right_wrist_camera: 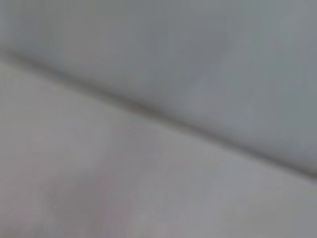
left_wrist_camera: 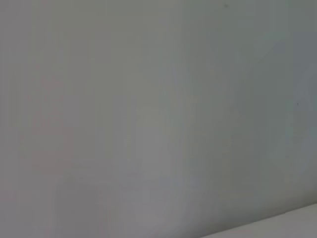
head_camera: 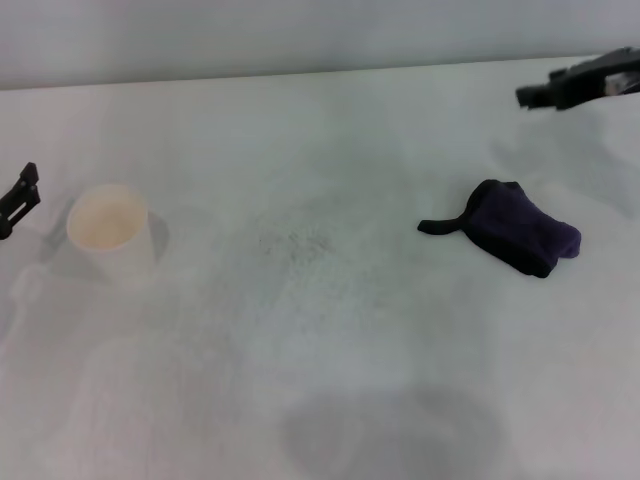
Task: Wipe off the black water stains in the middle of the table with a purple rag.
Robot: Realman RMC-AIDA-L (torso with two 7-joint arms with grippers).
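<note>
The purple rag [head_camera: 520,232] lies crumpled on the right side of the white table [head_camera: 350,400], its black loop strap [head_camera: 440,226] pointing toward the middle. No black water stains are in view; only a faint grey speckled smudge [head_camera: 300,240] marks the table's middle. My right gripper [head_camera: 535,95] hovers at the far right, beyond the rag and apart from it. At the left edge of the head view, my left gripper [head_camera: 20,195] sits just left of the cup. Both wrist views show only plain pale surfaces.
A pale cream cup [head_camera: 110,235] stands upright on the left of the table. The table's far edge meets a grey wall [head_camera: 300,40] at the back. A soft shadow [head_camera: 390,430] falls on the near middle.
</note>
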